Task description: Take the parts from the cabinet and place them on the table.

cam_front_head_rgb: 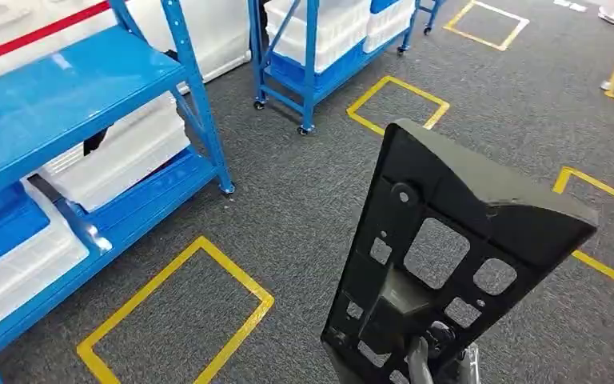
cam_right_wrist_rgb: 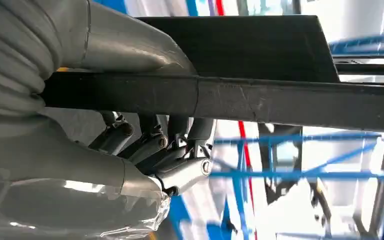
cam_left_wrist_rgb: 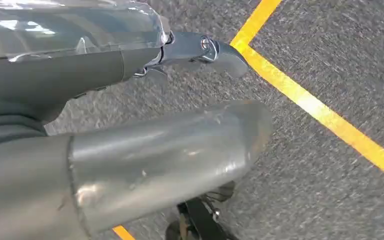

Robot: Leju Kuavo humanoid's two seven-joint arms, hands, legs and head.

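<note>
Right hand [cam_right_wrist_rgb: 145,150] grips the black part [cam_front_head_rgb: 456,256]; left hand [cam_left_wrist_rgb: 130,125] grip unclear; white bins [cam_front_head_rgb: 120,152] fill blue shelves [cam_front_head_rgb: 56,96].

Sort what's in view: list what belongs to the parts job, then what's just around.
Job:
black part, with cut-out holes
right hand, gripping it
blue shelving rack

Just around:
white bins on the rack
yellow floor tape
wheeled blue cart
left hand, holding nothing

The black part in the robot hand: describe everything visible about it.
The black part is a flat, matte panel that looks like moulded plastic, pierced with rectangular cutouts and small holes, its top edge folded into a lip. It is held up over the grey carpet, tilted. The right robot hand grips its lower end, thumb on one face, fingers on the other. Nothing else touches it.
</note>
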